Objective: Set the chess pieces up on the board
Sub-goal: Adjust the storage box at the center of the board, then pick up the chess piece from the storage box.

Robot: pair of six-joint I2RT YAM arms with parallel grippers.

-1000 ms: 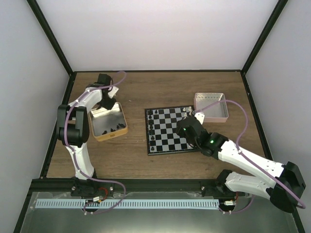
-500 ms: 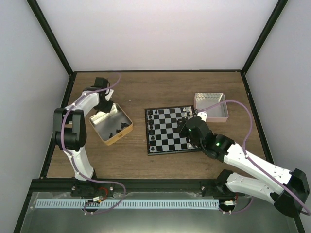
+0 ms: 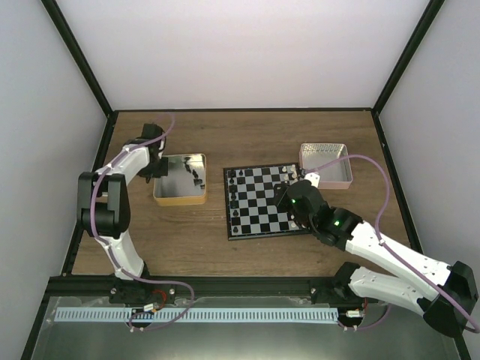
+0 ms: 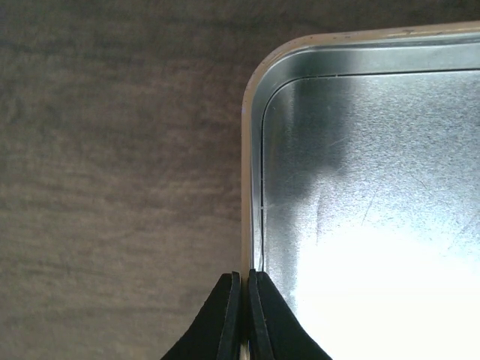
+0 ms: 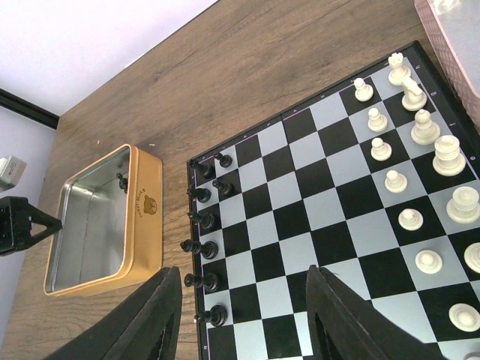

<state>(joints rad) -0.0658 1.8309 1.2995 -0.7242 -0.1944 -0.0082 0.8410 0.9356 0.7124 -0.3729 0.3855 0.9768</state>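
The black chess pieces are tiny, light, rigid and easily toppled, so we would pinch each near its top from straight above. We count eight along the board's left edge, at least one more in the gold tin left of the board, and roughly thirteen white pieces along its right side. Our left tool is closed on the gold tin's wall, while our right tool hangs open and empty over the board.
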